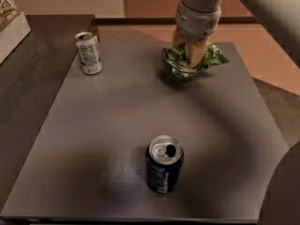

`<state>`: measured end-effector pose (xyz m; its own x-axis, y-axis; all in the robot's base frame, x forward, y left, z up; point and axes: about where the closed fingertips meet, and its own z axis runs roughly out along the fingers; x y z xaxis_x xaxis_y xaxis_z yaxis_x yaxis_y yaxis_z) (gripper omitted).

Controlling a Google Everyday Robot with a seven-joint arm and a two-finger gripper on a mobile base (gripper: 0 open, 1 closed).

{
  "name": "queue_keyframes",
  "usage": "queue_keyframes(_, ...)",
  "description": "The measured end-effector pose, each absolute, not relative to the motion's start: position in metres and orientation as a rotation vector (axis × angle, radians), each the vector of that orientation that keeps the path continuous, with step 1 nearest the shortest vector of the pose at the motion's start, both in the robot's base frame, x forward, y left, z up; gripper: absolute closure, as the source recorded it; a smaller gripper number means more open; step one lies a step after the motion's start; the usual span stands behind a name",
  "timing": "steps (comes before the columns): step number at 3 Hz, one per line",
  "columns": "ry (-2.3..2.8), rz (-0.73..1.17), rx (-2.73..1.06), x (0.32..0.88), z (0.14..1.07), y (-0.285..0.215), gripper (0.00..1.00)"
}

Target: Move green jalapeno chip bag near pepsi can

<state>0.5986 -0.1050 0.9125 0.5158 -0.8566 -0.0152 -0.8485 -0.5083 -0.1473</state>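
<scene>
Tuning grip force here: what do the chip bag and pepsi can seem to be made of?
The green jalapeno chip bag, pinched in the hand at the far edge of the table, looks like thin glossy foil or plastic film: crumpled, with bright creases. The pepsi can, near the front, looks like painted metal: rigid dark-blue wall, shiny silver top.

Dim, warm-toned illumination overall, brightest on the tan floor (pixel 136 32) beyond the far edge. Soft, broad sheen across the grey table (pixel 117 116), darker toward the near corners. Diffuse shadow directly beneath the gripper (pixel 191 60), clamped on the green jalapeno chip bag (pixel 212 56) above the far right of the table. Small glare on the silver top of the pepsi can (pixel 164 165), with a faint dark patch on the table to its left.
</scene>
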Motion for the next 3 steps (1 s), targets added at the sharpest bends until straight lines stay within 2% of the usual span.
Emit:
queue_keyframes(2, 1.638, 0.15, -2.358, 0.576, 0.939, -0.057, 1.0)
queue_keyframes(3, 1.625, 0.133, -2.337, 0.583, 0.94, -0.053, 1.0)
